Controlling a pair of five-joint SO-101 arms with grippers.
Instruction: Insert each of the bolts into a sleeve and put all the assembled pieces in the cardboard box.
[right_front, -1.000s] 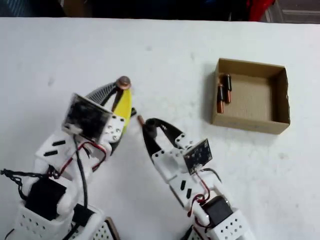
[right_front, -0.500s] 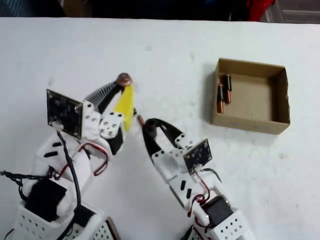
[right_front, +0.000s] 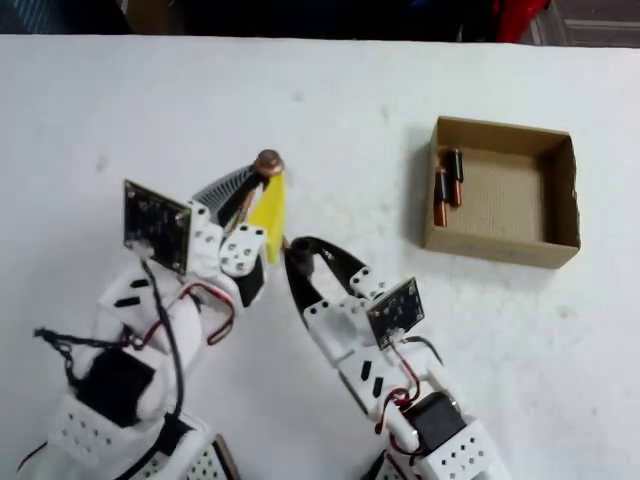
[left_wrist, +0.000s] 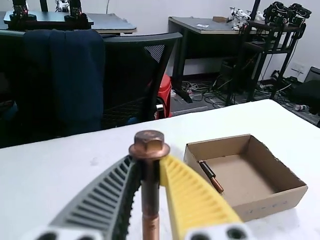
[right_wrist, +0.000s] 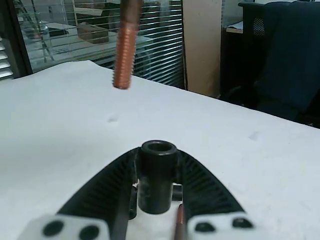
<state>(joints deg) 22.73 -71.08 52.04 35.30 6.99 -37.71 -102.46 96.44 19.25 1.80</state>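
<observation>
Clamping a copper hex-head bolt (left_wrist: 148, 150) upright, the left gripper (left_wrist: 149, 170) holds its threaded tip raised, apart from the black cylindrical sleeve (right_wrist: 156, 175) pinched in the right gripper (right_wrist: 156, 162); the brown cardboard box (right_front: 500, 245), well apart, contains two assembled pieces (right_front: 447, 187).

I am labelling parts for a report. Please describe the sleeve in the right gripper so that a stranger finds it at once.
On the white table, left of the cardboard box, find the black right gripper. It holds the sleeve, a short black tube with its open end up. Unlike the copper bolt above it, it is dark, smooth and hollow.
</observation>
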